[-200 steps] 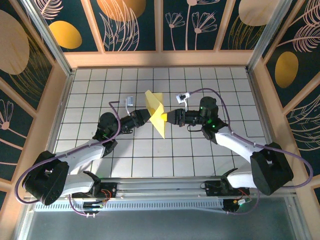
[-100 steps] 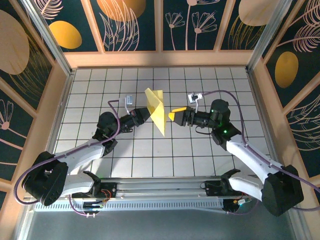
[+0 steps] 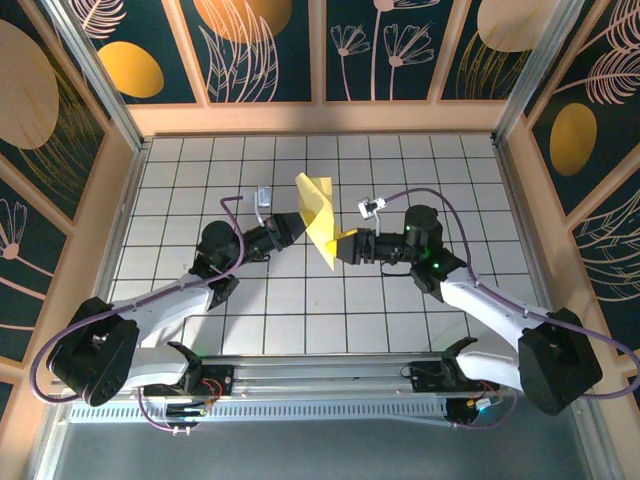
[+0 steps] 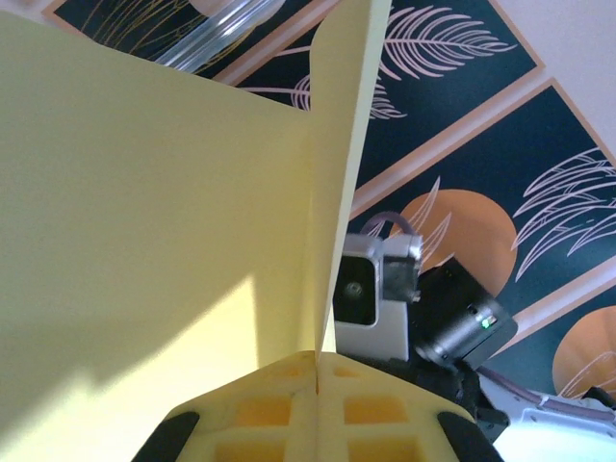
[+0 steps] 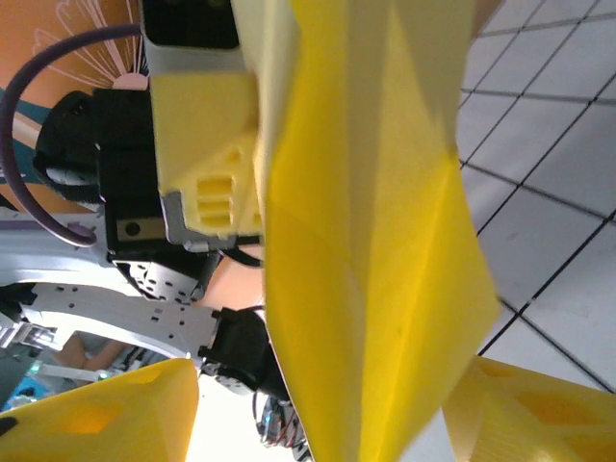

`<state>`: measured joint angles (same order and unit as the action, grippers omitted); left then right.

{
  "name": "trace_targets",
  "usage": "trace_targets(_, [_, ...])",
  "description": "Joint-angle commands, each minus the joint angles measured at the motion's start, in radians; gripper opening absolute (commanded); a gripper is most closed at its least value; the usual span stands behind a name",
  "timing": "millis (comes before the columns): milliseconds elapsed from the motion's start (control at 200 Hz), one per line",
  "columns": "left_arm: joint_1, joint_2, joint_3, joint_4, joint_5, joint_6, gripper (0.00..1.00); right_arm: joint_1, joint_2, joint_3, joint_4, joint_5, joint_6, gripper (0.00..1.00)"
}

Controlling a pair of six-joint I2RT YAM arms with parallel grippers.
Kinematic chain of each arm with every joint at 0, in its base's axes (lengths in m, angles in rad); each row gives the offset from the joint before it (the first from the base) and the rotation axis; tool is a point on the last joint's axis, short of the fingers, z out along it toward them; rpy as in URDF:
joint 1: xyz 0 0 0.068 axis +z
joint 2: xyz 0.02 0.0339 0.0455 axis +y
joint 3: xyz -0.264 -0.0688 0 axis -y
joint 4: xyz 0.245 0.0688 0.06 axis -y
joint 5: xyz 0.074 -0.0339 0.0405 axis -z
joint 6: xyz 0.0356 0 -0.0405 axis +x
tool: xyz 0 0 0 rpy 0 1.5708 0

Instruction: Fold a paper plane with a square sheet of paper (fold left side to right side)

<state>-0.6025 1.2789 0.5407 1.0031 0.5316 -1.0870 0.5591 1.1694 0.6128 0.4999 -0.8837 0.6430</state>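
1. Your left gripper (image 3: 290, 228) is pinched tight on the folded yellow paper (image 3: 318, 215), holding it on edge above the tiled table (image 3: 200, 170).
2. Your right gripper (image 3: 343, 245) has its fingers spread, one either side of the paper's lower part.

This is a robot test cell in a lab. A white grid-tiled worktop (image 3: 300, 310) is boxed in by wood-framed wall panels (image 3: 270, 50) painted dark teal with leaves and orange ovals. At the worktop's near edge an aluminium rail (image 3: 320, 385) carries the cabled left arm (image 3: 160, 305) and right arm (image 3: 490, 300).
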Motion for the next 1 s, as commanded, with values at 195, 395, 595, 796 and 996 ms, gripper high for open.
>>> trace_targets(195, [-0.013, 0.025, 0.036, 0.075, 0.012, -0.016, 0.01, 0.001, 0.034, 0.109, 0.031, 0.006, -0.023, 0.35])
trace_targets(395, [-0.014, 0.005, 0.038, 0.024, -0.014, 0.019, 0.21, -0.005, 0.013, 0.125, -0.049, 0.053, -0.056, 0.08])
trace_targets(595, [-0.013, -0.103, 0.048, -0.244, -0.167, 0.156, 0.54, -0.004, -0.021, 0.168, -0.23, 0.161, -0.146, 0.0])
trace_targets(796, [-0.013, -0.284, 0.022, -0.58, -0.49, 0.269, 0.61, 0.063, -0.032, 0.272, -0.573, 0.525, -0.307, 0.0])
trace_targets(996, [-0.013, -0.438, -0.015, -0.813, -0.741, 0.282, 0.62, 0.278, 0.127, 0.455, -0.951, 1.197, -0.355, 0.0])
